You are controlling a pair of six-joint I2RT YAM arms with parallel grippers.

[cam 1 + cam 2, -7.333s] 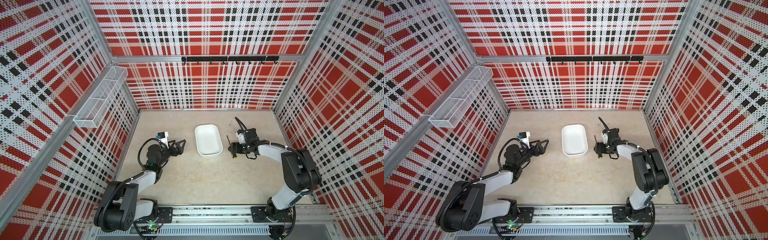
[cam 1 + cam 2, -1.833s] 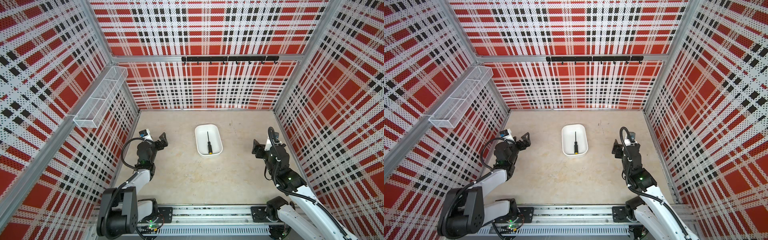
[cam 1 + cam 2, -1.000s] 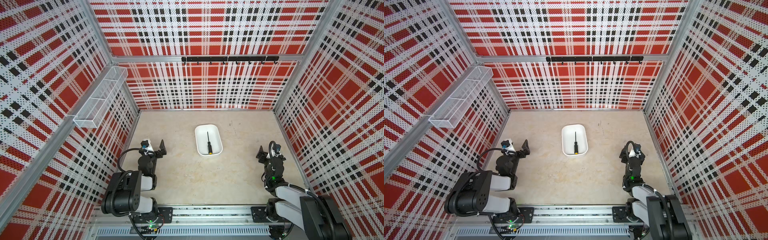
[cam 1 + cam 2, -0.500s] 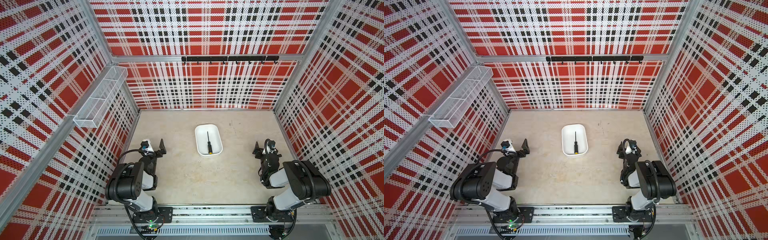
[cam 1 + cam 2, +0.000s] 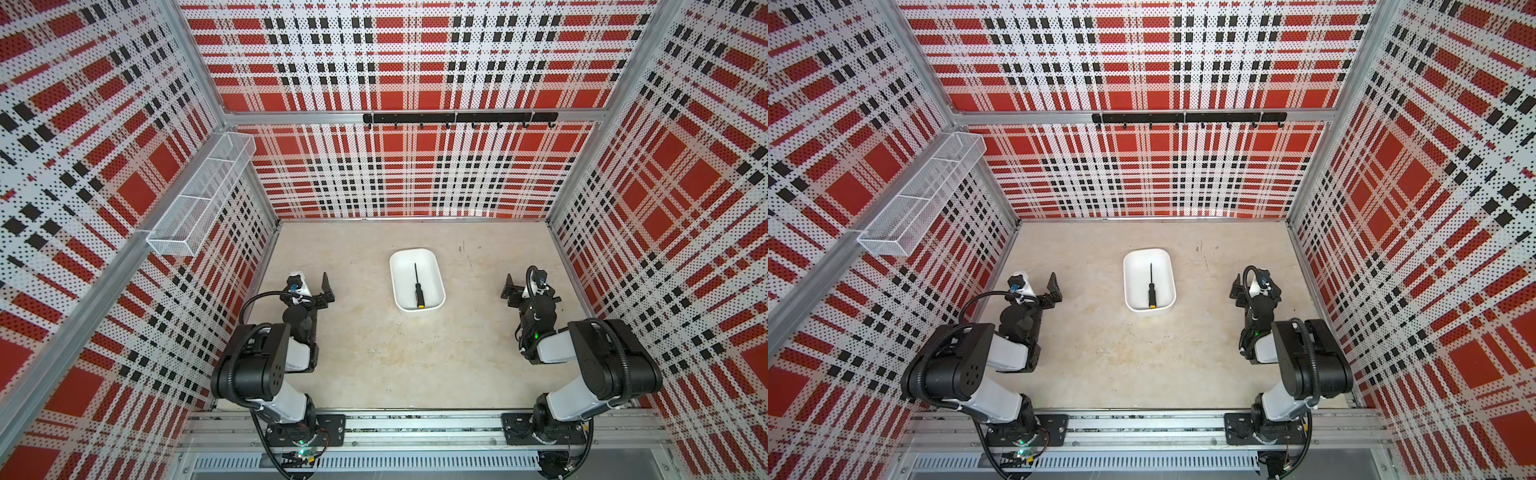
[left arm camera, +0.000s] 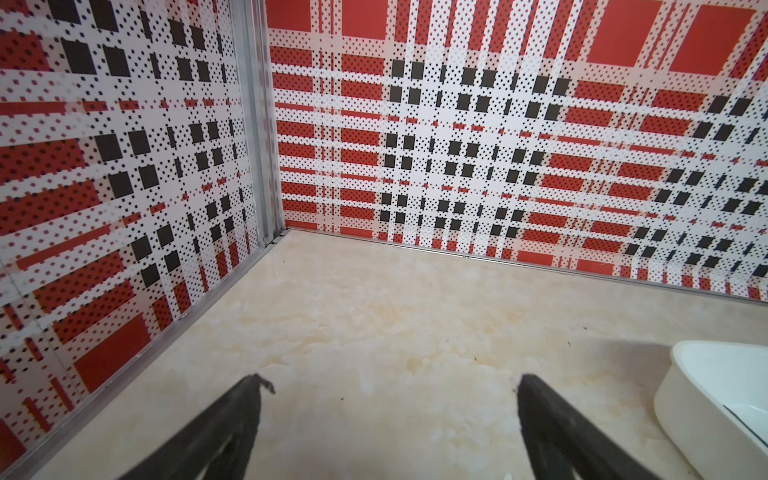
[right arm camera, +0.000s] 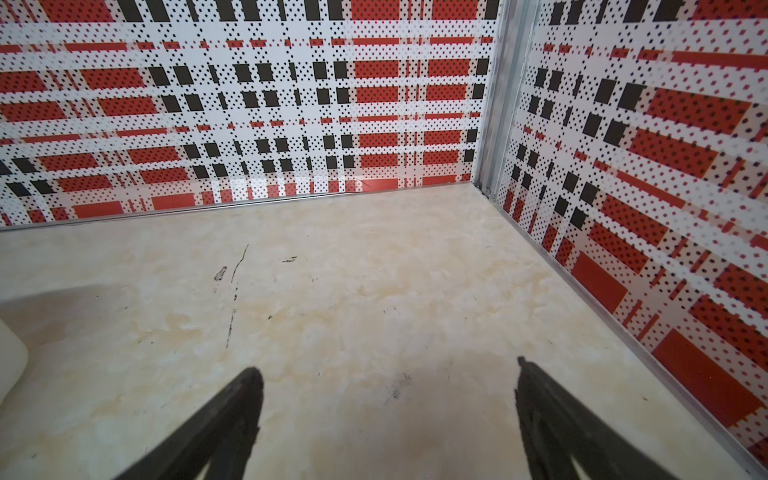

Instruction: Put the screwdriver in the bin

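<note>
Shows a beige surface (image 5: 395, 361) with the white bin (image 5: 417, 252) between the left hand (image 6: 390, 382) and the right hand (image 7: 388, 370), well apart from each. Finds both hands spread wide and empty. Places the screwdriver (image 5: 417, 287) flat inside the bin. Looks finished, with nothing left to do.

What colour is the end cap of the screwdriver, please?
Yellow; it shows best on the screwdriver in a top view.

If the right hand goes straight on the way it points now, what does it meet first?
Nothing stands in that line: the open right hand points over bare floor toward the back wall. The bin lies off to the side. Whether floor or wall comes first, I cannot tell.
</note>
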